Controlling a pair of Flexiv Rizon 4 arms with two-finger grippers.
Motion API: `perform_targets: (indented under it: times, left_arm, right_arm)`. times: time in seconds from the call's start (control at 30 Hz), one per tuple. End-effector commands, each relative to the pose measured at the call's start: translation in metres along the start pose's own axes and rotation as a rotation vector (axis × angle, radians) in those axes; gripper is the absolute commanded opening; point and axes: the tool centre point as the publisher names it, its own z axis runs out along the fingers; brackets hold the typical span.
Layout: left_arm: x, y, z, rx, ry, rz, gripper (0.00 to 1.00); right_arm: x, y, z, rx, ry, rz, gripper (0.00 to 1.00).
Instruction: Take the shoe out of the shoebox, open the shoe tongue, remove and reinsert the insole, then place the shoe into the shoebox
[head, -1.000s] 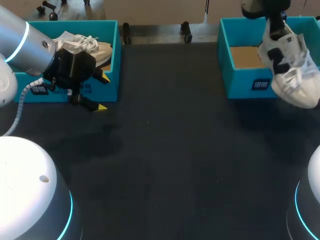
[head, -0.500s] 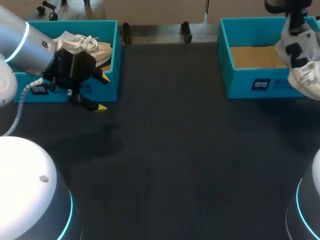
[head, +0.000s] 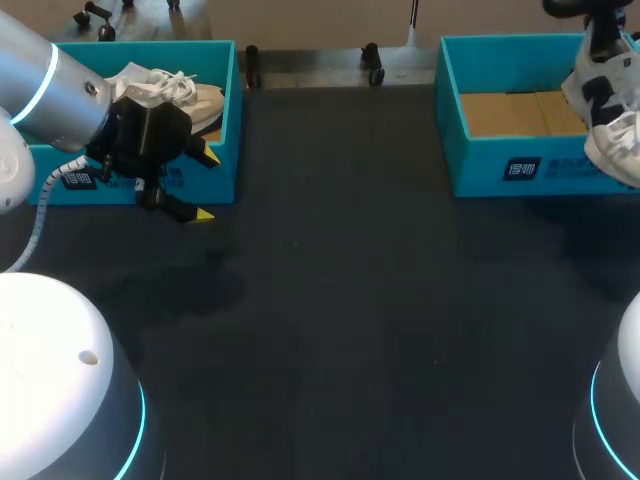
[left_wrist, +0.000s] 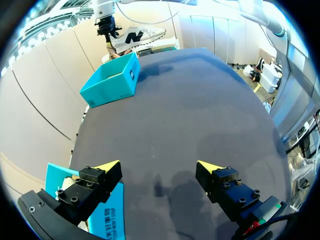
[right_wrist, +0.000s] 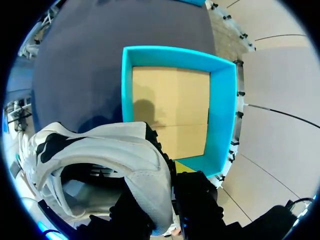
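White sneaker with black side patches (head: 610, 110) hangs at the far upper right of the head view. It's sole-down in the right gripper (head: 603, 40), toe toward the robot, long axis roughly level, over the right end of the open teal cardboard shoebox (head: 500, 165). Only the right wrist view shows the fingers pinching the collar from both sides, with the box's brown floor beyond. The left wrist view catches the shoe's full side. The left gripper (left_wrist: 160, 167) gapes wide by a second teal box (head: 215, 120) holding a cream lace-up shoe (head: 170, 90).
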Motion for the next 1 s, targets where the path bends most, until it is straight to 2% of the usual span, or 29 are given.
perform_targets:
  times: [0.03,0.37,0.53,0.67,0.83,1.0]
  left_arm:
    - [0.001,0.0,-0.001,-0.003,-0.001,0.001,1.0]
    - [0.001,0.0,-0.001,-0.003,-0.001,0.001,1.0]
    - [0.001,0.0,-0.001,-0.003,-0.001,0.001,1.0]
    - [0.001,0.0,-0.001,-0.003,-0.001,0.001,1.0]
    - [0.001,0.0,-0.001,-0.003,-0.001,0.001,1.0]
    - [0.001,0.0,-0.001,-0.003,-0.001,0.001,1.0]
  right_arm:
    - [-0.001,-0.001,-0.001,-0.001,0.002,-0.002,0.0]
    - [-0.001,-0.001,-0.001,-0.001,0.002,-0.002,0.0]
    - [-0.01,-0.011,0.006,-0.017,-0.03,-0.028,0.0]
    - [-0.015,-0.02,0.017,-0.022,0.001,-0.066,0.0]
    - [-0.018,-0.036,0.025,-0.037,0.019,-0.051,0.0]
    - [-0.02,-0.056,0.033,0.005,0.035,0.026,0.0]
